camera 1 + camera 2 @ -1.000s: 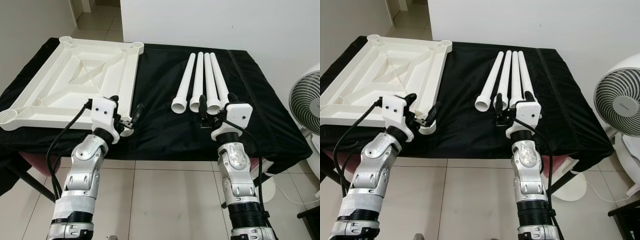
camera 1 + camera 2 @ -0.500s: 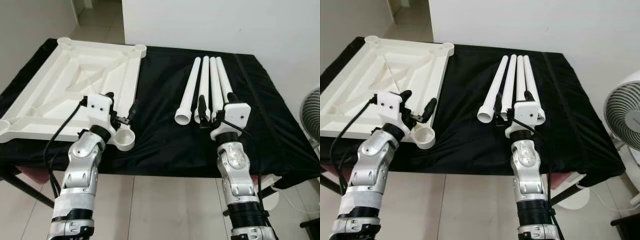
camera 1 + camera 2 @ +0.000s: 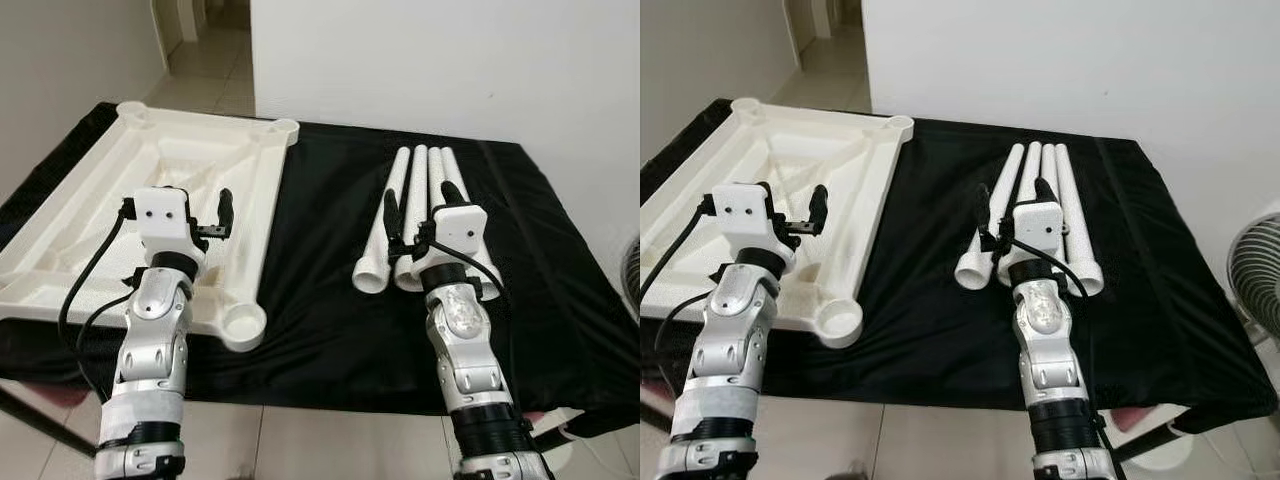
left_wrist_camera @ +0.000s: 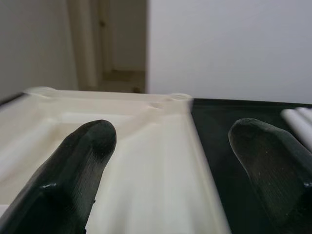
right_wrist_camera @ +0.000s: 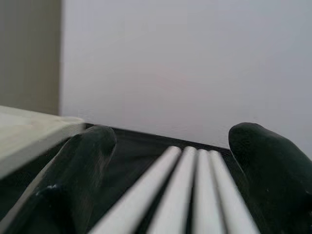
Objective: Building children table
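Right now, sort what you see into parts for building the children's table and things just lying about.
For the job:
- upturned white tabletop
- four white table legs
- left pincer, open
- right pincer, open

Just there:
- black cloth
- fan

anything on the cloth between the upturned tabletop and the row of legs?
Nothing. In the left eye view only bare black cloth separates the white tabletop from the four white legs. The right claw hovers over the legs, not over that strip.

Even bright light; wrist views seemingly soft-focused.
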Tool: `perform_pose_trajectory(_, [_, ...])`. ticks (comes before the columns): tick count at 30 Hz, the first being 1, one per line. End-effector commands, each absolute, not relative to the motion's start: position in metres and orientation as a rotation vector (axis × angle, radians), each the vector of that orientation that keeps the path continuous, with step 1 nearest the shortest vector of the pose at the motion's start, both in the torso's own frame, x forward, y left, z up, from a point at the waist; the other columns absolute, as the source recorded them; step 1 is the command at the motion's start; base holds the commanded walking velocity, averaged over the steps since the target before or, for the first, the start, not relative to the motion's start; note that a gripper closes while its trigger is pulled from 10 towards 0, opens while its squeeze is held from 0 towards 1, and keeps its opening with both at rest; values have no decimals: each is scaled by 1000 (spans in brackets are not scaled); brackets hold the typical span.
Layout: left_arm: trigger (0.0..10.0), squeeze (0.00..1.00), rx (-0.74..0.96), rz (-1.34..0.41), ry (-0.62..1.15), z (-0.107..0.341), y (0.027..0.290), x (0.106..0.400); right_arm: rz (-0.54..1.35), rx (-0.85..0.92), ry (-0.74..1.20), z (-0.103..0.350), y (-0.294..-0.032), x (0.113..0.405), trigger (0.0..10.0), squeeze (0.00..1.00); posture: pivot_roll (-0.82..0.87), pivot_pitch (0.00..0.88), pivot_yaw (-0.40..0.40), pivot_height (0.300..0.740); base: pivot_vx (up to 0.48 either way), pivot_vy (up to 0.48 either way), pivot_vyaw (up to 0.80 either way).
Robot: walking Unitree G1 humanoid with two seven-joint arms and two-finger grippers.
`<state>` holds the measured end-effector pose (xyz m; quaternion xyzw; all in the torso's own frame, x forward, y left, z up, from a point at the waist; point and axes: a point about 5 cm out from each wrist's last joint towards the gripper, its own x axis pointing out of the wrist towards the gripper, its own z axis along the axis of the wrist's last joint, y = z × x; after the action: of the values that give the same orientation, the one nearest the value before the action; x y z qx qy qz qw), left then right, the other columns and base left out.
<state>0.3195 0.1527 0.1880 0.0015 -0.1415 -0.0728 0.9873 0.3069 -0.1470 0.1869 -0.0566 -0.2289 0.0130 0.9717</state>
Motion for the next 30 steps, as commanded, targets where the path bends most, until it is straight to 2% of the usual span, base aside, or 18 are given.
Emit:
perform_pose_trajectory(1, [10000,0,14,-143,-281,188,155,319,32,-111,-456,187,-145,308,10000,0,146,49,-49,740,0,0,0])
perform_pose_trajectory(8, [10000,0,29,-202,-290,192,147,321,40,-106,-439,190,-146,315,10000,0,145,51,-62,740,0,0,0])
perform_pose_trajectory(15, [10000,0,79,-324,-291,194,141,321,44,-86,-409,193,-146,323,10000,0,135,51,-66,740,0,0,0])
perform_pose_trajectory(17, [10000,0,107,-420,-267,190,133,320,19,-66,-362,192,-149,328,10000,0,129,52,-63,740,0,0,0])
perform_pose_trajectory(21, [10000,0,106,-452,-256,189,130,319,13,-55,-343,191,-149,330,10000,0,129,52,-63,740,0,0,0])
perform_pose_trajectory(23, [10000,0,104,-527,-239,187,118,314,53,-38,-292,192,-142,336,10000,0,123,52,-55,740,0,0,0])
perform_pose_trajectory(25, [10000,0,104,-527,-239,187,118,314,53,-38,-292,192,-142,336,10000,0,123,52,-55,740,0,0,0])
perform_pose_trajectory(30, [10000,0,118,-615,-224,184,106,304,135,2,-203,185,-123,343,10000,0,133,52,-56,740,0,0,0])
